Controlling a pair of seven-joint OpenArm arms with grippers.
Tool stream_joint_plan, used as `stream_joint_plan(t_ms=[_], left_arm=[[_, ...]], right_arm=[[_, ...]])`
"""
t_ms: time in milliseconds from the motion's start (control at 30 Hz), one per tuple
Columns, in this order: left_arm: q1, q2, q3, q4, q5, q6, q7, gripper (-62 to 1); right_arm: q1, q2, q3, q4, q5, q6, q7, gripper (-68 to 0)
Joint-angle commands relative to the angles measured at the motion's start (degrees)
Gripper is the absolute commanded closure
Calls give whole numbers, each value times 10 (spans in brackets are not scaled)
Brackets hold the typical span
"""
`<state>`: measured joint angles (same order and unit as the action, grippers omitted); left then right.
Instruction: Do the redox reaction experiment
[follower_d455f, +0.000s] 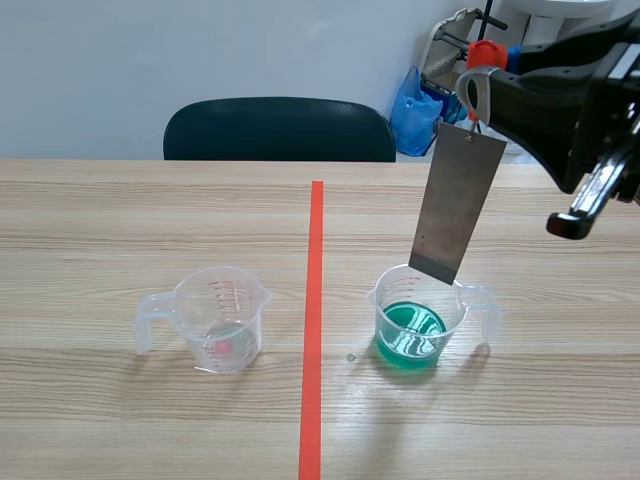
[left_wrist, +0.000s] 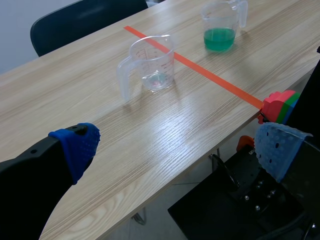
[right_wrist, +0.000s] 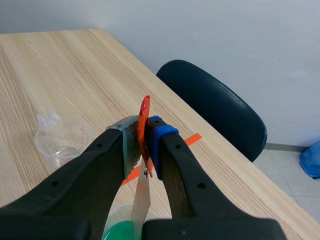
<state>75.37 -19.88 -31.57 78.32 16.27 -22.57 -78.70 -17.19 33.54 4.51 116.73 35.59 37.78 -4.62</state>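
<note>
My right gripper (follower_d455f: 480, 85) is raised at the far right, shut on an orange-red clip (right_wrist: 144, 120). From the clip hangs a grey metal plate (follower_d455f: 457, 205), tilted a little. Its lower edge is at the rim of a clear beaker (follower_d455f: 418, 318) holding green liquid (follower_d455f: 410, 335), right of the tape line. Left of the line stands a second clear beaker (follower_d455f: 220, 320) with a trace of pinkish liquid at the bottom. My left gripper (left_wrist: 175, 145) is open over the table's near edge, well short of that beaker (left_wrist: 152, 70), with nothing between its blue pads.
An orange-red tape line (follower_d455f: 315, 320) runs down the middle of the table. A dark chair (follower_d455f: 280, 130) stands behind the far edge, with a blue bag (follower_d455f: 415, 110) beside it. A red and green block (left_wrist: 280, 105) sits off the table's near edge.
</note>
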Motion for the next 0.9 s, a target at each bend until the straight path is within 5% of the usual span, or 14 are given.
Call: stream_joint_plan(t_ms=[0, 600, 867], left_arm=[[1, 2, 2, 5, -4, 0, -8, -623], [1, 0, 2, 5, -26, 0, -12, -620], [-47, -71, 2, 5, -38, -17, -10, -98]], right_arm=[[5, 5, 7, 7, 11, -2, 7, -6], [5, 5, 7, 7, 11, -2, 7, -7], [5, 5, 7, 7, 11, -2, 7, -7]])
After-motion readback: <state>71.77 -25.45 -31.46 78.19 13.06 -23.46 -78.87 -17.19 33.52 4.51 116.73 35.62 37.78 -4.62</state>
